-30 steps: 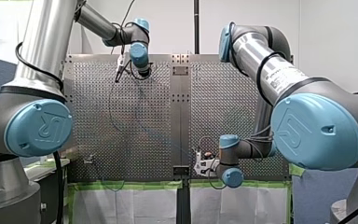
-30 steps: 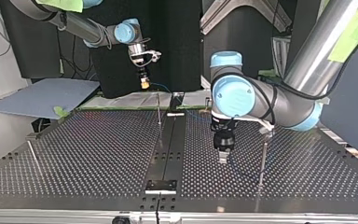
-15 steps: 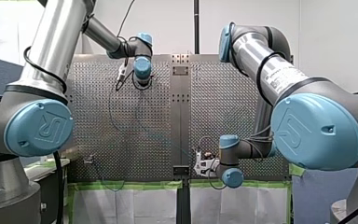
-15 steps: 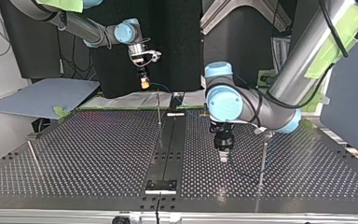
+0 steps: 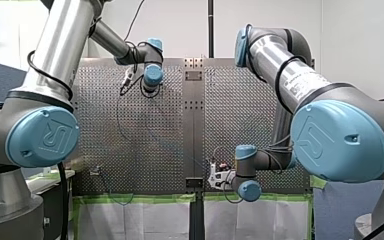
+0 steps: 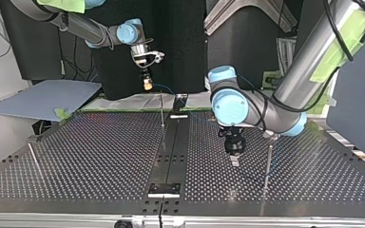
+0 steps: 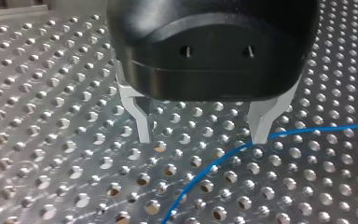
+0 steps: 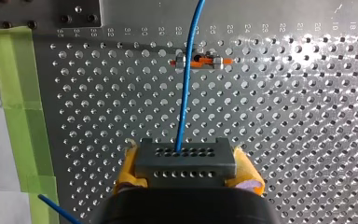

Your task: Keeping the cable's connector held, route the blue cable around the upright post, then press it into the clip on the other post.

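The blue cable lies on the perforated table, passes right at one metal fingertip of my left gripper and curves away ahead of it. That gripper is open with nothing gripped. In the top view my left gripper hangs just over the table beside an upright post. My right gripper has its yellow pads shut on the grey connector. From it the cable runs ahead past a post with an orange clip. In the top view my right gripper holds the connector high at the back.
A thin post stands by the table's centre rail, and another post stands at the top view's left. Green tape edges the table beside my right gripper. A grey board lies off the table's far left corner.
In the top view my left gripper has shifted right, closer to the nearby post, with its wrist turning. My right arm and the connector have stayed put.
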Controlling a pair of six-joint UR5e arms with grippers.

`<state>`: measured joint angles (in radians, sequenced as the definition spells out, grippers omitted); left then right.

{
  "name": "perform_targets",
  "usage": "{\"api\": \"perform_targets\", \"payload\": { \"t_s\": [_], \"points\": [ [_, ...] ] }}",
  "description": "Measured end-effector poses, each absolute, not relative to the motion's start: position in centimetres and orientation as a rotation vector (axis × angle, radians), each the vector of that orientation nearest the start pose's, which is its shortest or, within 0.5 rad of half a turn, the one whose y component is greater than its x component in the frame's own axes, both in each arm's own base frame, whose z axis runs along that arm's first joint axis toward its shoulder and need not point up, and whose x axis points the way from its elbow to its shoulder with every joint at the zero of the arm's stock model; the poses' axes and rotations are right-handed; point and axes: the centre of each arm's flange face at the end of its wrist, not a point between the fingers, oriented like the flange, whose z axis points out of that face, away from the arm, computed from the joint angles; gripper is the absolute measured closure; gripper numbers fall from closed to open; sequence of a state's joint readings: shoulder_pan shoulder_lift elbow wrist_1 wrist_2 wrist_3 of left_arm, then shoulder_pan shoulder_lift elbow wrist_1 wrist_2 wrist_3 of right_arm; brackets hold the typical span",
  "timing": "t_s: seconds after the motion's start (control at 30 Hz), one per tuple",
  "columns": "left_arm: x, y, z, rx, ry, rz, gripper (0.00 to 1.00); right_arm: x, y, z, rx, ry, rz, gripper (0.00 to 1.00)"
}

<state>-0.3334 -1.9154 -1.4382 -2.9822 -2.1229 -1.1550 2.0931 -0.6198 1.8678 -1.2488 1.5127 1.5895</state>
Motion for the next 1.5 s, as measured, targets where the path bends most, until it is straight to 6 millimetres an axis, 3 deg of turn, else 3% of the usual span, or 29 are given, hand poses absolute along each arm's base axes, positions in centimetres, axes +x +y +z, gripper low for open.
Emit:
{"api": "perform_targets", "payload": {
  "t_s": [0.67,1.13,1.5],
  "points": [
    [57.0,-28.2,30.0,0.330,1.736,0.715,0.00,40.4,-42.4,-6.4,1.621,-0.895,1.634,1.00],
    [57.1,-27.7,29.3,0.331,1.746,0.788,0.00,40.4,-42.4,-6.5,1.622,-0.896,1.633,1.00],
    [57.5,-28.2,24.4,0.375,1.807,0.838,0.00,40.4,-42.3,-6.5,1.625,-0.898,1.631,1.00]
  ]
}}
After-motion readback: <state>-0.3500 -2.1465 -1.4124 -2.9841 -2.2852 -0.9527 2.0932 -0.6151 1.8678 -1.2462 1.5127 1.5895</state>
